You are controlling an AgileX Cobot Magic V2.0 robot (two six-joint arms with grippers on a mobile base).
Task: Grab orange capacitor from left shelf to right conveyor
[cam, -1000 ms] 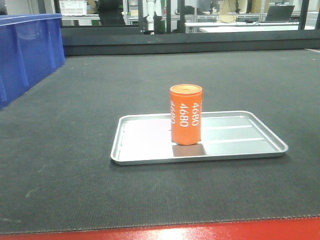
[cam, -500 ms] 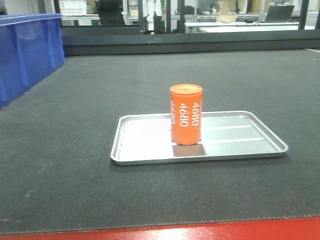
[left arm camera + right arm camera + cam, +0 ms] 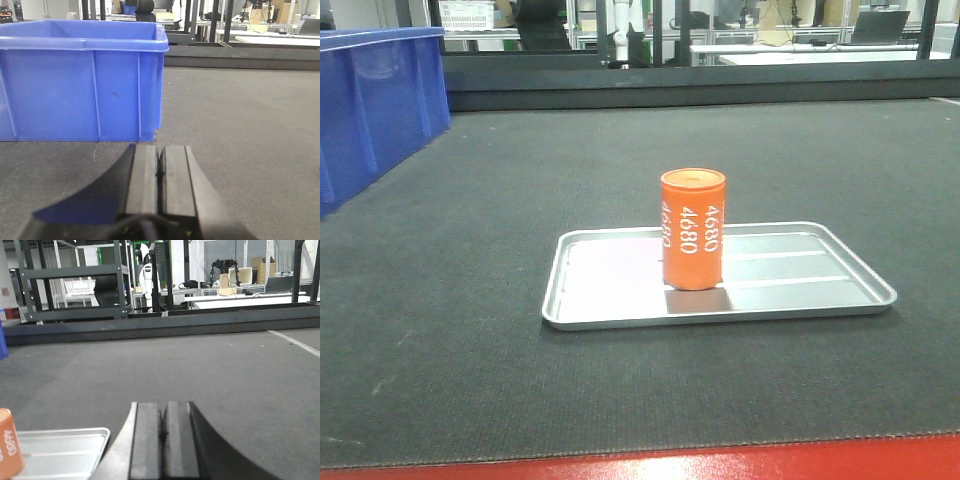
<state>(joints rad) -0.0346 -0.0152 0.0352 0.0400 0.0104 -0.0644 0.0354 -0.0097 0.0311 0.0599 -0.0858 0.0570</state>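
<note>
Right tool (image 3: 162, 437) pinched empty; orange capacitor (image 3: 10, 442) upright on tray (image 3: 60, 450), just left

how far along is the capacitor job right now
Looks essentially done: the orange capacitor stands upright in the silver tray on the right conveyor. Nothing is in hand; left gripper and right gripper are shut and empty. Nothing obvious remains.

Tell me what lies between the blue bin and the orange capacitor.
In the front-facing view, only bare dark belt and the near-left stretch of the silver tray separate the blue bin from the orange capacitor, which stands upright on that tray.
</note>
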